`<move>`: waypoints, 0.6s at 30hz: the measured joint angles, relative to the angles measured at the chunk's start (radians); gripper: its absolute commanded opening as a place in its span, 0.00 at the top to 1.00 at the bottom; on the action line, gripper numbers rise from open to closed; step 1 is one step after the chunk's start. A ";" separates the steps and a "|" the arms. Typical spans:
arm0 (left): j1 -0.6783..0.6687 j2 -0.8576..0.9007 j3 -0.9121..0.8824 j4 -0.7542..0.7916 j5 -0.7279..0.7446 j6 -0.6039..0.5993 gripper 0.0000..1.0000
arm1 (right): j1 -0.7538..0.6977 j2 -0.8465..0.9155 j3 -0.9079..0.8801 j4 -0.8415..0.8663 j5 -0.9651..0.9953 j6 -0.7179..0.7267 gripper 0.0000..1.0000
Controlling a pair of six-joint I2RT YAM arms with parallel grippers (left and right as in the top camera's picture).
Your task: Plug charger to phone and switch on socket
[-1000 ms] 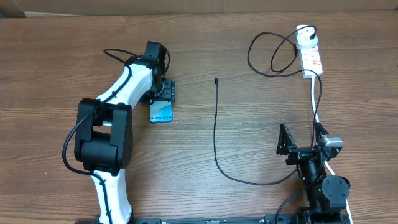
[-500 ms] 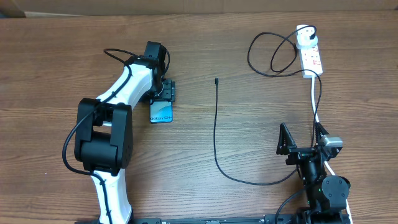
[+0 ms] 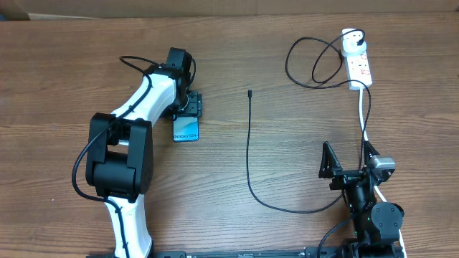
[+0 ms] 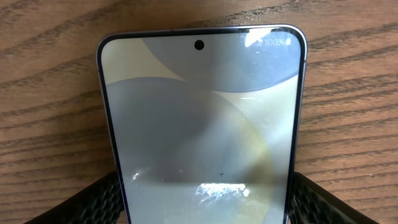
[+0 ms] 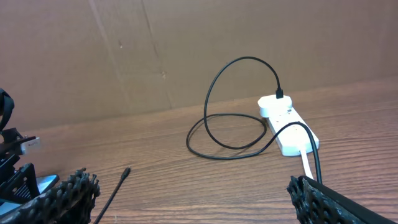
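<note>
While the left hand (image 3: 189, 109) clasps the phone (image 3: 186, 130), the charger (image 3: 249, 150) lies loose to its right.
Flat on the tabletop (image 3: 64, 72), the phone sits with the left hand's fingers (image 4: 99, 199) seemingly pressed against both long edges at one end, screen up. Right of the phone and well apart, the charger's connector tip (image 3: 249, 93) lies untouched. Farther right and nearer the robot's base, the right hand (image 3: 349, 159) stands wide with nothing between its fingers. Farthest from the phone, the socket (image 3: 358, 66) carries the white adapter. The likely risks: the thin tip may slip or twist when pinched, the trailing cable may drag, and a loosely held phone could skid as the connector is pushed in. Against the earlier overhead pictures nothing has shifted; both arms, phone and cable lie alike.
</note>
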 measured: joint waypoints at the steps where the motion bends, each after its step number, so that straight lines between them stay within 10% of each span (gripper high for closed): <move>1: 0.000 0.000 0.000 0.000 0.000 0.000 0.25 | 0.000 0.000 0.000 0.000 0.000 0.000 0.00; 18: 0.000 0.000 0.000 -0.003 0.000 0.000 0.26 | 0.000 0.000 0.000 0.000 0.001 0.000 0.00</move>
